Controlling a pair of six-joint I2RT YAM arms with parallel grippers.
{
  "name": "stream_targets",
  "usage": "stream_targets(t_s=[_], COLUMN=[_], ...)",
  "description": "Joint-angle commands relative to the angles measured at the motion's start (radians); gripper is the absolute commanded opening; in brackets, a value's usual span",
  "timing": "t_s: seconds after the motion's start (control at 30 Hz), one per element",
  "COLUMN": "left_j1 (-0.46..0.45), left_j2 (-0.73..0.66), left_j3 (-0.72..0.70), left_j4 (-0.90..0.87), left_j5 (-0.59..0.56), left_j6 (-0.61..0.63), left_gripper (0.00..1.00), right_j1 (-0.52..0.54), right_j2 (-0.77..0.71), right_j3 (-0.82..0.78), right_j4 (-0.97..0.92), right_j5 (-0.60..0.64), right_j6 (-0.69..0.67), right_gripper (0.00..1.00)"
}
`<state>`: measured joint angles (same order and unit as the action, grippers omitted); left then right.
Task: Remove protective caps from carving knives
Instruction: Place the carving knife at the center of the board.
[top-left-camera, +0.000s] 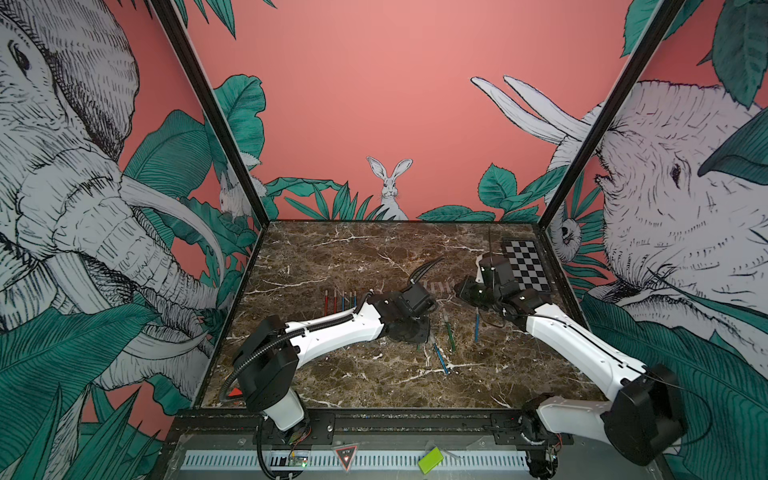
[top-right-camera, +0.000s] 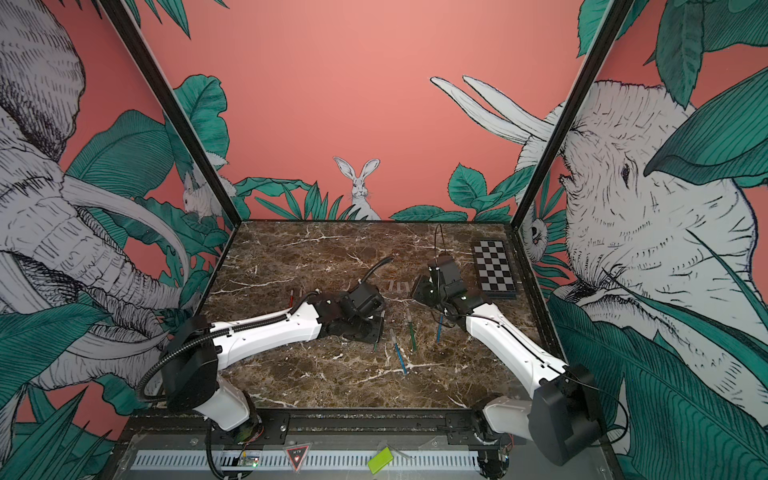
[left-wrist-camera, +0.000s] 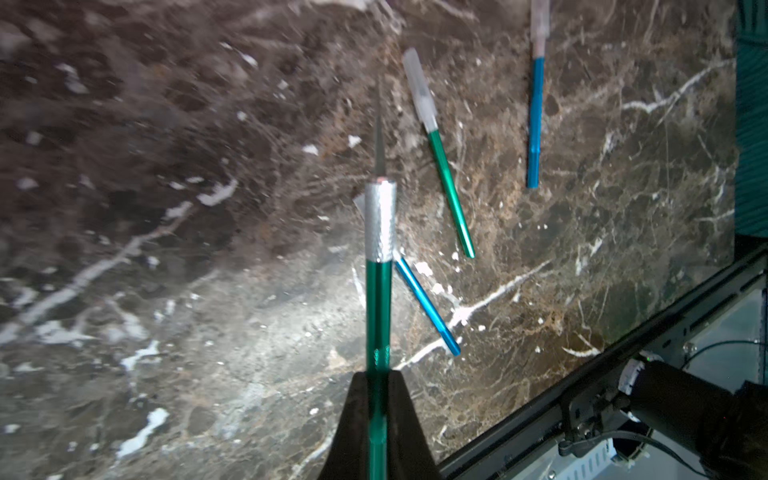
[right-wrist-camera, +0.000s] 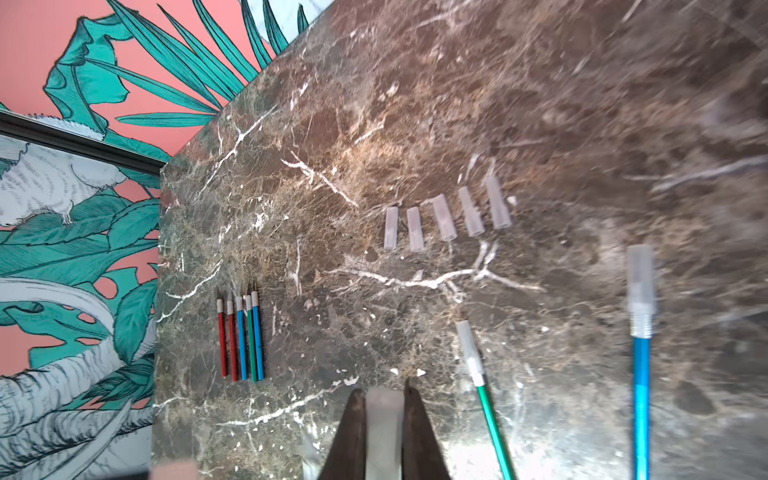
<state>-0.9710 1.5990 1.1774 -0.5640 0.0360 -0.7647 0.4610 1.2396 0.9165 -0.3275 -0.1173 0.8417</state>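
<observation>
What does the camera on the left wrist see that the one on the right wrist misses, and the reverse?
Left wrist only: a bare-bladed green knife clamped in the left jaws, and a half-hidden blue knife behind it. Right wrist only: a clear cap clamped in the right jaws, five loose caps in a row, and five uncapped knives. Both: a capped green knife and a capped blue knife on the marble table.

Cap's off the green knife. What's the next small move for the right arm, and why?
Probably carry the cap clamped in the right gripper over to the row of five caps and release it at one end. The left gripper holds the green knife with its blade bare, so this pull looks finished.
</observation>
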Motion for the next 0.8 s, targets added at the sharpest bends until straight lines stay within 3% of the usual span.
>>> stream_targets(t_s=[0.0, 0.23, 0.43, 0.77], left_j1=[0.076, 0.195, 0.302, 0.335], left_j2=[-0.044, 0.023, 0.110, 0.251], left_j3=[-0.007, 0.062, 0.095, 0.205], left_j4=[-0.082, -0.184, -0.242, -0.321], left_j5=[-0.048, -0.131, -0.135, -0.226], left_j6=[0.052, 0.143, 0.132, 0.135], left_gripper=[0.00, 0.00, 0.00, 0.00], right_j1=[-0.011, -0.018, -0.018, -0.017], right_j2=[-0.041, -0.137, -0.215, -0.252], right_j3=[-0.019, -0.049, -0.088, -0.126], right_j4=[-0.085, -0.194, -0.260, -0.275], right_j5=[-0.007, 0.006, 0.010, -0.010], right_j6=[-0.085, -0.170, -0.206, -0.214], right_gripper=[0.00, 0.00, 0.00, 0.00])
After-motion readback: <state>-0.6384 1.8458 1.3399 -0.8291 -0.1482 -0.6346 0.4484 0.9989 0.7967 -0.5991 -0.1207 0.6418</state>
